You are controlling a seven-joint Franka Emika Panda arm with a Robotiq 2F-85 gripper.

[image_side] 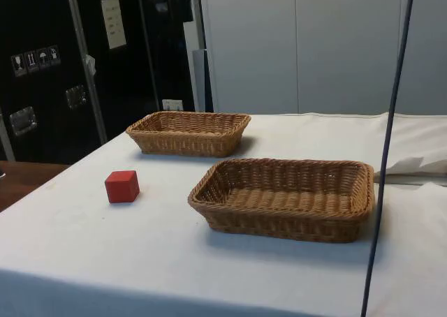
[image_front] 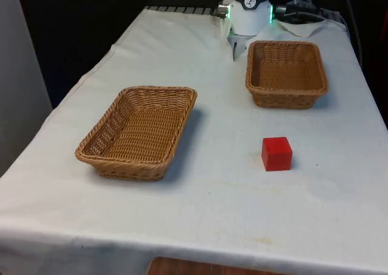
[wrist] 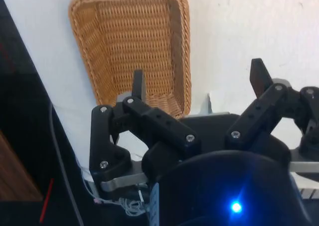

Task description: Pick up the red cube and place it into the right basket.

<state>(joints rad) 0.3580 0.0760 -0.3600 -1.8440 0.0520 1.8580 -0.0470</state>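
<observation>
The red cube (image_front: 277, 153) sat alone on the tabletop (image_front: 230, 208), just in front of the right basket (image_front: 286, 74) and untouched, so the pick had not begun. The hand (wrist: 197, 84) hung high above that basket's far end, its fingers (wrist: 138, 86) spread wide and holding nothing, likely a ready pose before descending. The other basket (image_front: 140, 131) lay well apart from the cube, toward the front view's left.
</observation>
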